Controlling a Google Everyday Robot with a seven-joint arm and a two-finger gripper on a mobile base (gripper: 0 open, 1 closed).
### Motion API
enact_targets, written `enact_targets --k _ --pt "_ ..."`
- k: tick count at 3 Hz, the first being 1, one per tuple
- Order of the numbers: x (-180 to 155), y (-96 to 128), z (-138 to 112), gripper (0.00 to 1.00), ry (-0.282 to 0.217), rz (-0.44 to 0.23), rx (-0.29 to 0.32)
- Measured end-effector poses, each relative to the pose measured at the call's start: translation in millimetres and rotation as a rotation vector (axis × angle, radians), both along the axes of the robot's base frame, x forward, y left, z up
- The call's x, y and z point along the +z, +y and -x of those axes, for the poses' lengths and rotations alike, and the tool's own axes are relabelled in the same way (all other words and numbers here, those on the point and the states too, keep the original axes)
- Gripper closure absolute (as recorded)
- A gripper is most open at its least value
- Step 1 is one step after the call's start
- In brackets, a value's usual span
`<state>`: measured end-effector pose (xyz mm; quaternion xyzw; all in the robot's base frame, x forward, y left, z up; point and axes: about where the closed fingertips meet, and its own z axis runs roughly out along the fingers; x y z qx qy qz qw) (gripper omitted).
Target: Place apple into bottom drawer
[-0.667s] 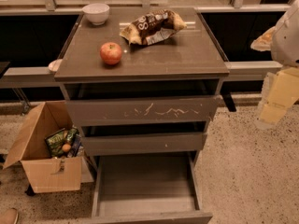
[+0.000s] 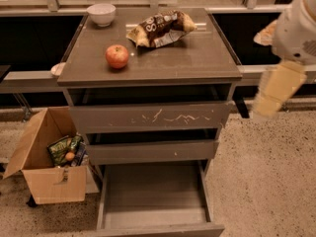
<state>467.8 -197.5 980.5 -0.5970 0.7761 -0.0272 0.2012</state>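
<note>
The red apple (image 2: 117, 56) with yellowish patches sits on the cabinet top (image 2: 197, 58), left of centre. The bottom drawer (image 2: 153, 194) is pulled out at the foot of the cabinet, a wide shallow tray with nothing in it. My gripper (image 2: 274, 90) hangs blurred at the right edge of the camera view, off the cabinet's right side and well away from the apple, with nothing seen in it.
A white bowl (image 2: 101, 14) stands at the back left of the top and a crumpled snack bag (image 2: 160, 28) lies at the back centre. The scratched top drawer (image 2: 148, 117) and middle drawer (image 2: 153, 151) stick out slightly. An open cardboard box (image 2: 47, 162) of packets stands on the floor at left.
My arm has shifted left at the right edge of the view. The apple, bowl, bag and drawers have not moved.
</note>
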Motion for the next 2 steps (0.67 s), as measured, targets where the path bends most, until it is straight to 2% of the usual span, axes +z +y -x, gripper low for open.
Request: enact_targets --k 1,2 --pt "4.2 43.3 -44.2 0.0 -0.061 -0.108 -0.001" --pt "-3.3 101.0 -79.3 0.0 -0.052 -0.261 0.026"
